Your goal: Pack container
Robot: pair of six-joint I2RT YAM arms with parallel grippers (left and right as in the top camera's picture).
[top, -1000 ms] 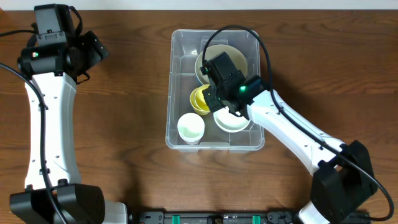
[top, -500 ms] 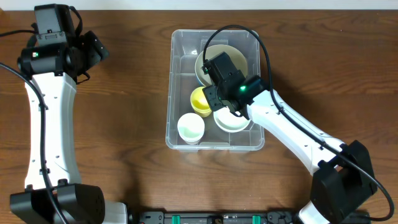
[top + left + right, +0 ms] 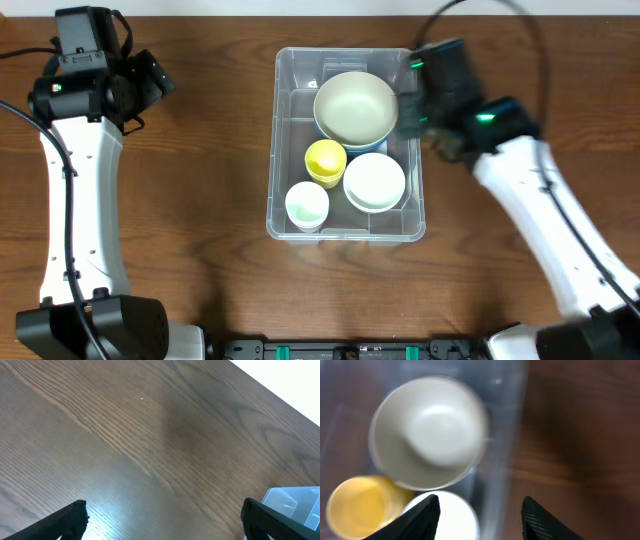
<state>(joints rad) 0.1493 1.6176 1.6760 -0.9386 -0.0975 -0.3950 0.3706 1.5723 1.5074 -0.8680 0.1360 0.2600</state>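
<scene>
The brown wooden counter (image 3: 200, 150) carries the container (image 3: 290, 70), a clear rectangular bin that stands about midway between the left and right edges and closer to the far edge than to the near one. Several things lie inside it. The biggest is a pale cream bowl (image 3: 355, 107) at the bin's far end. Next comes a white bowl (image 3: 374, 181) at the near right, then two nested yellow cups (image 3: 325, 161) just beside both bowls. A small white cup (image 3: 307, 205) stands in the near left corner.

The right gripper (image 3: 482, 512) hangs above the bin's right wall, blurred in the overhead view. Its jaws stand partly apart with nothing between them. The left gripper (image 3: 167, 520) is over bare counter near the far left corner, well apart from the bin, with its jaws spread wide and empty.
</scene>
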